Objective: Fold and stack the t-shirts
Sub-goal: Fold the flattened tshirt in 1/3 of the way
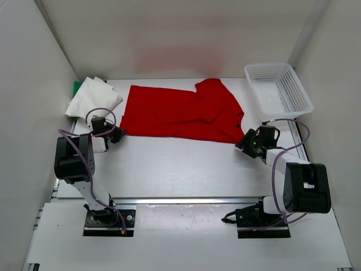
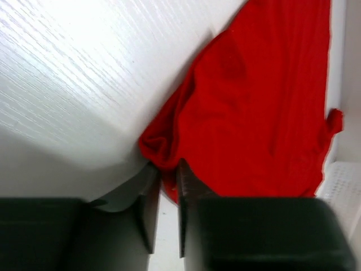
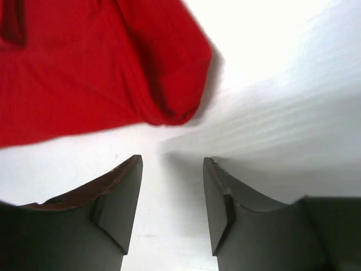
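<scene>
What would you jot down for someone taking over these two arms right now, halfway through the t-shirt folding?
Left gripper: closed on the near-left corner of the red t-shirt.
Right gripper: open, empty, just short of the shirt's near-right corner.
Red t-shirt: spread across the middle of the table, not yet a neat fold.
White t-shirt: folded at the back left, on top of the green t-shirt, of which only an edge shows.
Left to do: finish folding the red one and put it on that stack.
</scene>
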Controlling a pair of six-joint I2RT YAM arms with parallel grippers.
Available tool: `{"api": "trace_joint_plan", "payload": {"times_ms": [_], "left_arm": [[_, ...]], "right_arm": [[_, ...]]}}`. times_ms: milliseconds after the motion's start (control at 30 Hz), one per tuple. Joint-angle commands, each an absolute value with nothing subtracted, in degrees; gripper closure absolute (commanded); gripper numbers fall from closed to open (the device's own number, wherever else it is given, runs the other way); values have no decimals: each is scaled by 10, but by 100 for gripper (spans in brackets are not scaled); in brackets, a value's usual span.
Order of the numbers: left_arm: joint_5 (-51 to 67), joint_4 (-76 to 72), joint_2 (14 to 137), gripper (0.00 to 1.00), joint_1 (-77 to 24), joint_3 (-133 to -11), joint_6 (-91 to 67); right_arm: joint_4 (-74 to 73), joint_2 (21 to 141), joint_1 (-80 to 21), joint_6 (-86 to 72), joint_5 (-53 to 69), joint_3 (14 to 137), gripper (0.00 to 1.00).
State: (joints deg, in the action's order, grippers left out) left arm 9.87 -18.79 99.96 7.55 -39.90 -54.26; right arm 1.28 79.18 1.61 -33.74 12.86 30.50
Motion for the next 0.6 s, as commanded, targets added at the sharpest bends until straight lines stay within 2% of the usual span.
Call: {"api": "trace_joint_plan", "payload": {"times_ms": [0, 167, 233, 267, 333, 433, 567], "left_arm": [[108, -189, 1013, 75, 76, -410, -541], [112, -179, 1027, 95, 78, -427, -532], [110, -176, 1027, 99, 78, -432, -531], [107, -169, 1026, 100, 75, -436, -524], [107, -159, 1029, 100, 74, -445, -519], [98, -145, 1033, 100, 72, -462, -505], [93, -120, 1027, 100, 78, -466, -489]], "right_arm": [[74, 784, 30, -330, 89, 307, 54], [97, 851, 41, -328, 123, 336, 55], [100, 867, 43, -330, 117, 356, 69], [96, 881, 45, -330, 116, 365, 71], [98, 890, 52, -331, 111, 382, 85], [98, 898, 60, -337, 116, 389, 100], [74, 873, 62, -338, 87, 392, 100]]}}
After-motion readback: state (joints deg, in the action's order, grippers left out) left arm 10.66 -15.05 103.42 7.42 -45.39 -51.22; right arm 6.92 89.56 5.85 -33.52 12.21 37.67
